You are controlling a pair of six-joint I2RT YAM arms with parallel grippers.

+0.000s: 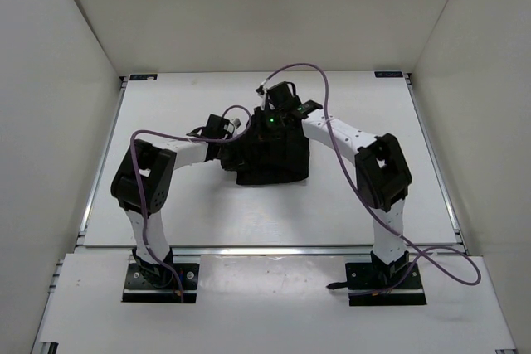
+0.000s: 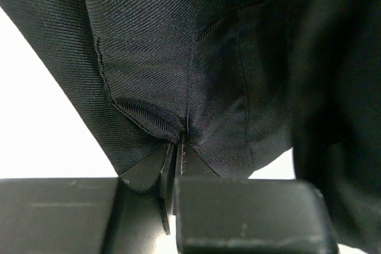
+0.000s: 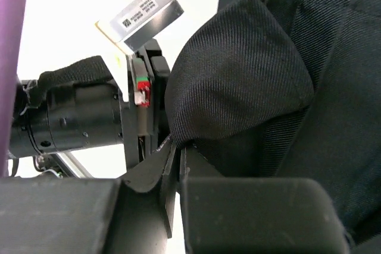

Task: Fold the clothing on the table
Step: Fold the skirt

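One large flat white rectangular bench (image 1: 207, 213) lies beneath both pincers, closed in by plain white walls (image 1: 75, 47) on three sides. Next in size, the soft black ridged fabric garment (image 1: 274, 159) sits bunched near the middle of the bench. It spreads from the left pincer (image 1: 235, 142) across to the right and from under the right pincer (image 1: 278, 113) back toward the arm bases. Whether its near edge rests on the bench cannot be told from above. Both white-and-black arms bend inward over it, so the two pincers stand near each other, the right one a little farther from the bases. A thin purple cable (image 1: 332, 109) loops along each arm. In the left wrist view the left pincer's fingers (image 2: 166, 165) are pressed almost together, pinching a stitched hem corner of the garment where a seam runs down to the tips. The cloth hangs in a taut sheet above and to the right of them, with bare white bench showing off to the left. In the right wrist view the right pincer is clamped fully closed on a rounded fold of the garment that bulges just above its tips. Up and left of that pincer sits a small silver labelled block (image 3: 146, 13) on the other arm's black wrist. A small green light (image 1: 271, 119) glows just beside the right pincer.
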